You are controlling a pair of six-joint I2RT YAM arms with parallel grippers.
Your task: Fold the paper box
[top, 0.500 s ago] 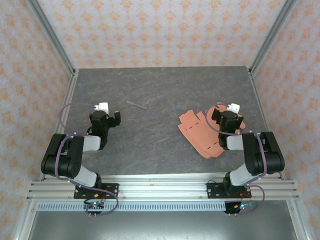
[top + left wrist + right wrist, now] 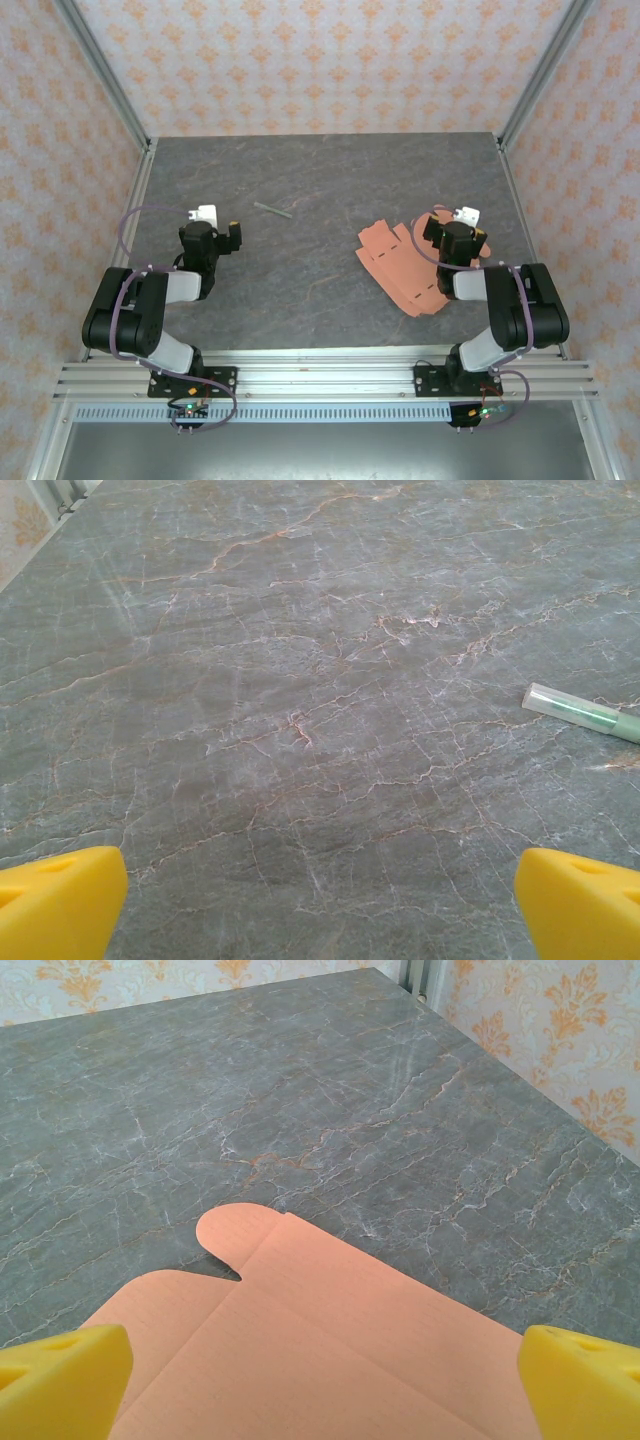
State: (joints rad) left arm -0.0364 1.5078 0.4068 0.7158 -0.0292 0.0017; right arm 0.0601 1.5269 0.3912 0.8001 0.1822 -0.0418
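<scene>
The paper box point(image 2: 398, 266) is a flat salmon-orange die-cut sheet with tabs and dashed creases, lying on the right half of the table. My right gripper point(image 2: 452, 236) hangs over its right part. In the right wrist view the sheet point(image 2: 330, 1340) lies below and ahead of the gripper point(image 2: 320, 1400), a rounded tab pointing away. Its yellow fingertips point(image 2: 60, 1380) stand wide apart with nothing between them. My left gripper point(image 2: 214, 236) sits at the left of the table, far from the sheet. It point(image 2: 320, 910) is open over bare stone, its fingertips point(image 2: 585, 905) empty.
A thin grey-green stick point(image 2: 271, 209) lies between the arms toward the back, and it shows at the right of the left wrist view point(image 2: 585, 712). The grey marbled table point(image 2: 320, 170) is walled by patterned panels and metal posts.
</scene>
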